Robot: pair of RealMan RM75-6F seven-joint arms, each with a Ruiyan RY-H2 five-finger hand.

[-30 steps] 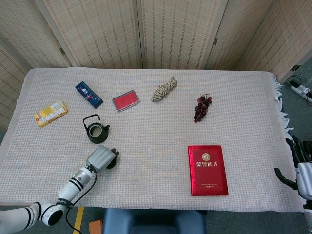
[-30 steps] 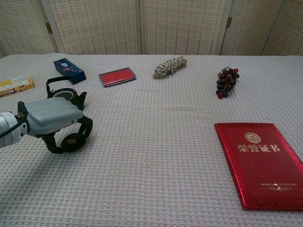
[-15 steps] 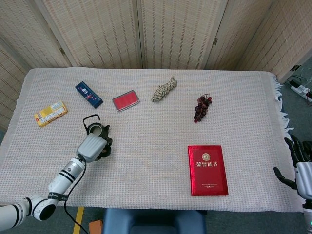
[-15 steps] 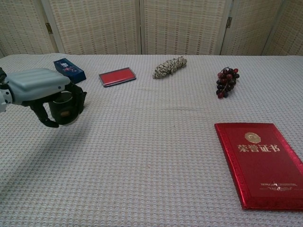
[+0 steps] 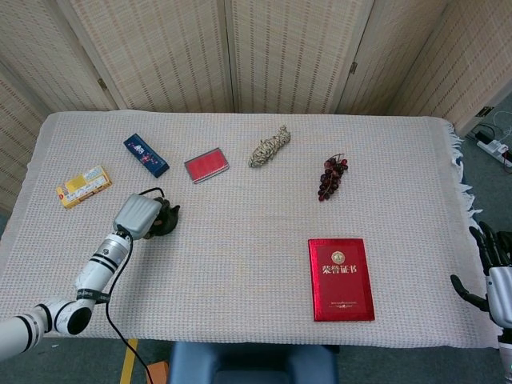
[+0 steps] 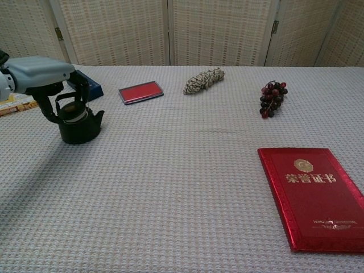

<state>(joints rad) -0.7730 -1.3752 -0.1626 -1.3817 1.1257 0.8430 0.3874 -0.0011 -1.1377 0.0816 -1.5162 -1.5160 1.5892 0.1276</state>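
Note:
A small black teapot [image 6: 81, 128] stands at the left of the cloth-covered table [image 5: 256, 264]; in the head view only its spout side [image 5: 170, 218] shows. My left hand [image 5: 138, 216] [image 6: 40, 71] hovers right over it, its dark fingers [image 6: 49, 109] curled down around the handle arch. They hold the round teapot lid [image 6: 71, 115] on the pot's mouth. My right hand [image 5: 490, 268] hangs off the table's right edge with its fingers apart, holding nothing and far from every object.
A blue box [image 5: 146, 154], a red pad [image 5: 206, 165], a rope bundle [image 5: 270, 146] and dark grapes [image 5: 332, 177] lie along the back. A yellow packet [image 5: 83, 186] lies at the far left. A red certificate book [image 5: 342, 278] lies front right.
My left hand picked the lid up off the cloth in front of the teapot and carried it back and up. It now sits over the pot's mouth. The right hand stayed put.

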